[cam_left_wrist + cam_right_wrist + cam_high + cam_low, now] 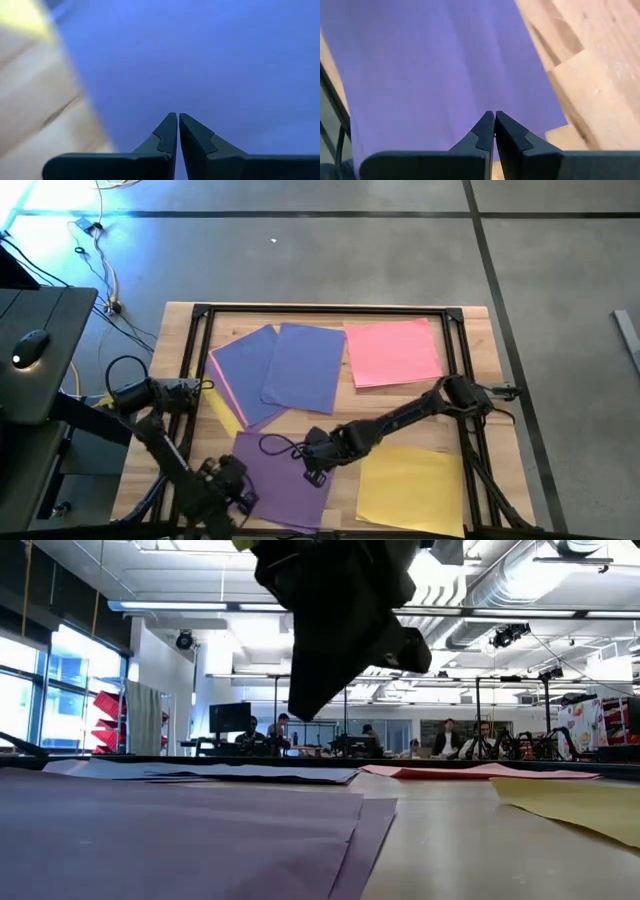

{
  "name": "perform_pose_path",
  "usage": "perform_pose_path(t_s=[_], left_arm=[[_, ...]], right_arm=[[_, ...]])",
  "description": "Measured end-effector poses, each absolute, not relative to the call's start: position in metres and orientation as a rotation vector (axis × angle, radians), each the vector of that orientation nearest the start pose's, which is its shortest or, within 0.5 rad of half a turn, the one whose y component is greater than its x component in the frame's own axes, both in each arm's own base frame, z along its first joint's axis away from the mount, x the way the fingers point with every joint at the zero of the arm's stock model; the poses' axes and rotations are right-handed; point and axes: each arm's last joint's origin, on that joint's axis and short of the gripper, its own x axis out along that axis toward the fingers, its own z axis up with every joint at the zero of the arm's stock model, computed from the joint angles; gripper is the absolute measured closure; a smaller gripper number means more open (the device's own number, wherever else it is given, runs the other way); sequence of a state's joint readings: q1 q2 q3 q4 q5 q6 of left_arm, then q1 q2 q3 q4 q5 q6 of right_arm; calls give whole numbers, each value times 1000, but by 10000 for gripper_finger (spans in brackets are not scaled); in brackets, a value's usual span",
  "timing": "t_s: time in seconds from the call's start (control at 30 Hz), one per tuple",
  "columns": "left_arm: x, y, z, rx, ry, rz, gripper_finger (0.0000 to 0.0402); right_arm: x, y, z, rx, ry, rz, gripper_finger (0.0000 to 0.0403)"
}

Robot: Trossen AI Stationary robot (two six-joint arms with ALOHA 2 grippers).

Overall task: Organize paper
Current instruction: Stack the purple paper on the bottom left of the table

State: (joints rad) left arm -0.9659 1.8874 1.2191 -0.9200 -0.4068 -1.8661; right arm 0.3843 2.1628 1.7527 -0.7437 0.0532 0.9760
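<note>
A purple sheet [275, 480] lies flat at the table's near middle, and both grippers are over it. My right gripper [316, 473] is shut over the sheet's right edge [540, 95], with its tip [305, 712] raised clear of the table. My left gripper [240, 486] is shut over the sheet's left part [210, 60]; I cannot tell whether it touches the sheet. Two overlapping blue sheets [290, 365] lie at the far left. A pink sheet [393, 352] lies at the far right and a yellow sheet [410, 485] at the near right.
A dark frame [330, 311] runs around the table top. Strips of yellow and pink paper [225, 408] stick out from under the blue sheets. Bare wood [345, 405] shows between the sheets in the middle. People sit at desks [450, 745] in the room beyond.
</note>
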Motion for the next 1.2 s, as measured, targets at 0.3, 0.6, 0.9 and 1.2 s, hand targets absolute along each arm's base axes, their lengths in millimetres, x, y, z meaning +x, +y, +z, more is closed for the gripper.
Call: perform_pose_path(t_s=[0.3, 0.6, 0.9, 1.2], left_arm=[[206, -252, 132, -683, 1129, 678, 402], [175, -282, 137, -783, 1188, 657, 402], [172, -275, 139, -631, 1215, 663, 402], [174, -258, 146, -442, 1264, 672, 402]], right_arm=[[392, 191, 224, 631, 1174, -294, 403], [373, 209, 229, 574, 1205, -316, 403], [378, 202, 229, 579, 1181, -331, 403], [387, 189, 228, 537, 1169, -311, 403]])
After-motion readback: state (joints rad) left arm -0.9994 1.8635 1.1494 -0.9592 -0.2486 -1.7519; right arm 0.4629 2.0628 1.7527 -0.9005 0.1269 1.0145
